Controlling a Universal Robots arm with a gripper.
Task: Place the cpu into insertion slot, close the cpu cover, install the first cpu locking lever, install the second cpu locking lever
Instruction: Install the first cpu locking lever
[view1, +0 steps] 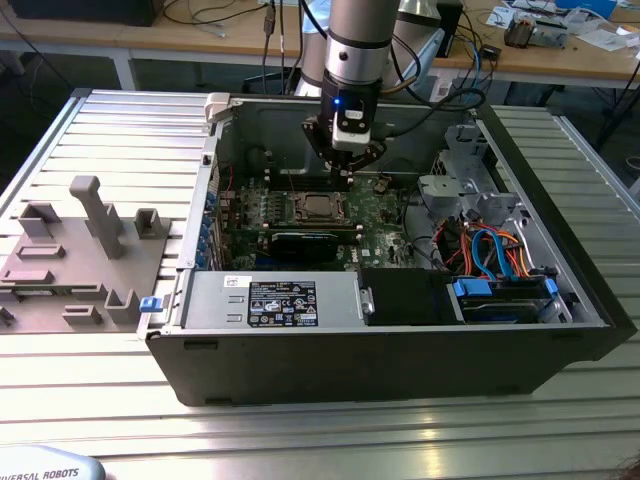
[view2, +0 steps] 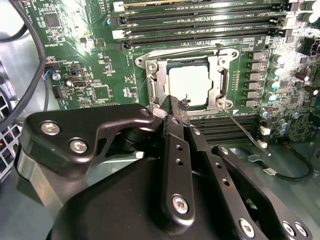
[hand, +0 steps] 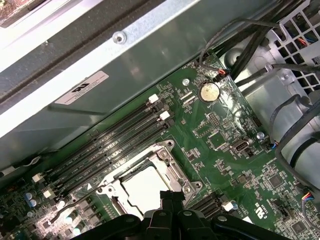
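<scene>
Ribbed metal table (view1: 100, 120), open computer case (view1: 400, 350); arm (view1: 355, 40) vertical, gripper (view2: 175, 107) pinched together beside cpu cover (view2: 157, 82).

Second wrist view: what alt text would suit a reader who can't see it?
A black gripper, fingers closed, reaches to the edge of a silvery chip seated under its metal frame on a green circuit board. A thin wire lever sticks out beside it.

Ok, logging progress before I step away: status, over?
Gripper shut, tip at the cpu cover edge. The cpu sits in the insertion slot, cover down. One locking lever juts out, unlatched.
</scene>
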